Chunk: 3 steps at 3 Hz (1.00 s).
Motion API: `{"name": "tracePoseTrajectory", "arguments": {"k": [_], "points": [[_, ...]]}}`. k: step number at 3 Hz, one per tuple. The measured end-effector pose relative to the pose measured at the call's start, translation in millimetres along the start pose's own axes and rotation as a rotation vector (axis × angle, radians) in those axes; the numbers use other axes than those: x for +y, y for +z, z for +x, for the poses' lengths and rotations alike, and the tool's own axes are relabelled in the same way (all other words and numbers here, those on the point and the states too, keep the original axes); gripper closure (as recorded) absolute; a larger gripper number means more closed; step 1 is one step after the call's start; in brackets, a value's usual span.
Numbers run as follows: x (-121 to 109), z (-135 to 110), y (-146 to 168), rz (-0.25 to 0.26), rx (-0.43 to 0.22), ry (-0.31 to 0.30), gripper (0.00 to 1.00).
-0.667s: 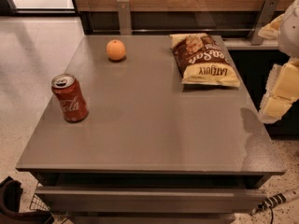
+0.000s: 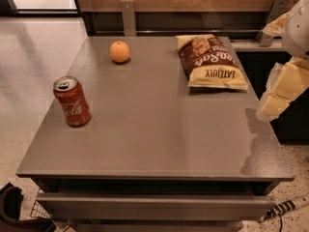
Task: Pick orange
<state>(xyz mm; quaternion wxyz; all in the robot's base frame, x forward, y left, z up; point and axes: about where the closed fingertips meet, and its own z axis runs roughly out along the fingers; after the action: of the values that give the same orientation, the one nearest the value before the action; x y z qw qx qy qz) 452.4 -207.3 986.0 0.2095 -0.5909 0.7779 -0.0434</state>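
Observation:
The orange point(image 2: 119, 51) is small and round. It sits on the grey table point(image 2: 154, 129) at the far left, apart from everything else. My gripper point(image 2: 279, 96) is a pale yellow-white shape at the right edge of the view. It hangs just past the table's right side, well above the tabletop. It is far from the orange and touches nothing.
A red soda can point(image 2: 72, 101) stands upright near the table's left edge. A brown and yellow chip bag point(image 2: 209, 62) lies flat at the far right. A wood-panelled wall with metal brackets point(image 2: 128, 16) runs behind the table. A cable point(image 2: 282, 209) lies on the floor at the lower right.

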Motion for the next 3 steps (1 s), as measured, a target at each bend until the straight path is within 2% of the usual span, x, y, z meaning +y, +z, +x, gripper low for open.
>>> {"name": "tracePoseTrajectory", "arguments": {"k": [1, 2, 3], "points": [[-12, -33, 37, 0.035, -0.188, 0.113, 0.0], [-20, -69, 64, 0.057, -0.348, 0.186, 0.0], [-49, -108, 81, 0.116, -0.49, 0.228, 0.0]]}}
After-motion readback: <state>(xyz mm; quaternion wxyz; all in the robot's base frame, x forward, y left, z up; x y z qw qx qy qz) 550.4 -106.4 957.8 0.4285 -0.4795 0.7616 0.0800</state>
